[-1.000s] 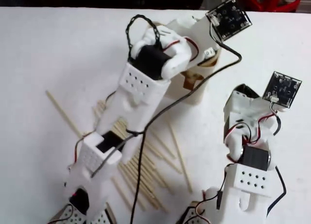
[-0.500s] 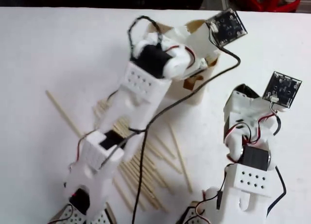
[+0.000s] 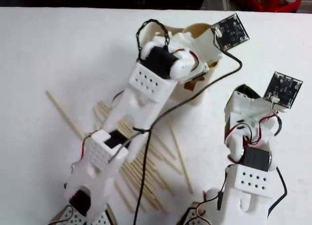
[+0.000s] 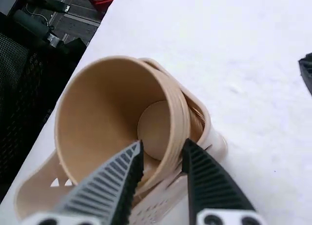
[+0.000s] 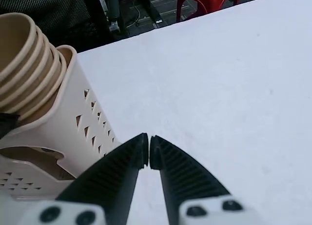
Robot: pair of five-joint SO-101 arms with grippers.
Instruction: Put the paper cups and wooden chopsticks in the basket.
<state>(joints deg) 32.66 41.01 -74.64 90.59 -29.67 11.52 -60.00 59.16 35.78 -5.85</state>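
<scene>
A stack of paper cups (image 4: 107, 117) lies tilted in the beige perforated basket (image 4: 39, 195). My left gripper (image 4: 161, 159) is shut on the top cup's rim, one finger inside the cup and one outside. In the high view the left arm stretches from the near left over the basket (image 3: 197, 94) at the far middle. Wooden chopsticks (image 3: 156, 156) lie scattered on the table under that arm. My right gripper (image 5: 148, 149) is shut on nothing, low over the white table beside the basket (image 5: 53, 132) with the cups (image 5: 24, 59).
One chopstick (image 3: 63, 115) lies apart at the left. The right arm (image 3: 248, 137) stands folded at the right side. The table's far edge runs just behind the basket, with dark floor and a red stool (image 5: 204, 0) beyond.
The left arm's wrist has shifted and turned a little over the basket with the cup. The right arm has kept still.
</scene>
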